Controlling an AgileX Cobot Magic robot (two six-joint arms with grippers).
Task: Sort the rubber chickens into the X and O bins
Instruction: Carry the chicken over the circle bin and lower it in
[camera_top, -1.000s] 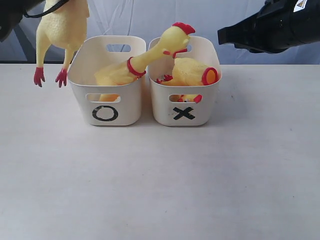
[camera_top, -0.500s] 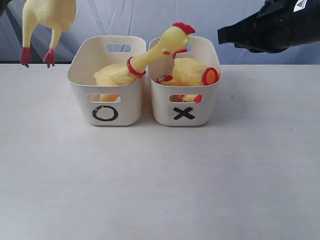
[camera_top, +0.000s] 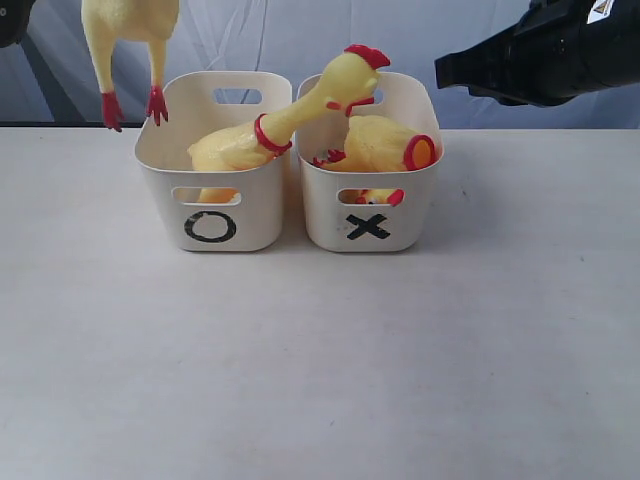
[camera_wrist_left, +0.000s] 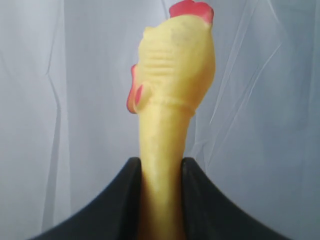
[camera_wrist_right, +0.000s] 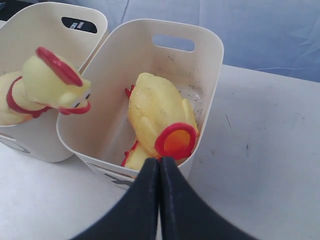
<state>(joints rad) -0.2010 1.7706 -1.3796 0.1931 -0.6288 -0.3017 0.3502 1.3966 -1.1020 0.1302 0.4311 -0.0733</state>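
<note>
Left fingers (camera_wrist_left: 125, 200) clamp the neck of a long yellow rubber chicken (camera_top: 128, 22), hanging it above the pale counter (camera_top: 320, 360); right fingers (camera_wrist_right: 150, 200) pressed together, empty.
Dropped from here, I reckon its red feet could snag the rim of the cream plastic tub marked O (camera_top: 255, 215), below the left fingers and a little aside, or it bounces off the whole yellow chicken (camera_top: 235, 148) lying there, whose head leans into the twin tub marked X (camera_top: 325, 215). That tub, just under the right fingers, holds another yellow chicken (camera_top: 378, 142), folded at the neck with its head beneath its body.
</note>
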